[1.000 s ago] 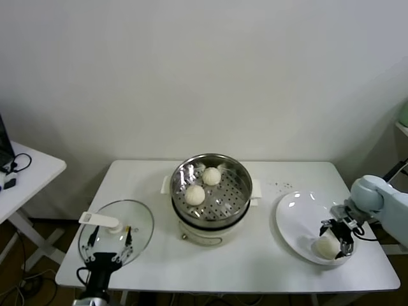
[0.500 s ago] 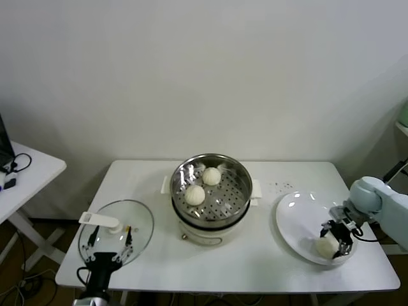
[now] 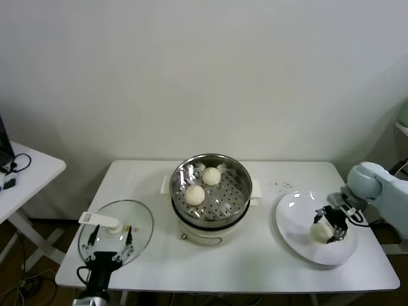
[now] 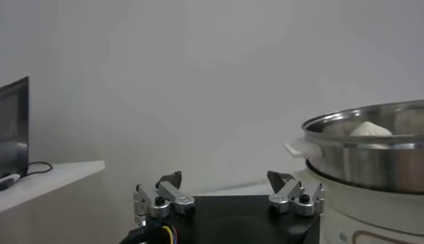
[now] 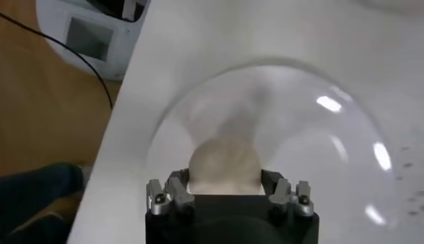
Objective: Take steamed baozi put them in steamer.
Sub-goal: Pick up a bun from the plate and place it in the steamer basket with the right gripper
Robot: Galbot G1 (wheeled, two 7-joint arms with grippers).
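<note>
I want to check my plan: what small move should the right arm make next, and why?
Probably carry the bun toward the steamer. The right end effector is closed on it over the plate, and the steamer holds only two buns, with free room.

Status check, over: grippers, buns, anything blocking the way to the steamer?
Right gripper shut on bun above plate. Left gripper open, parked by lid. Two buns in steamer. Path clear.
</note>
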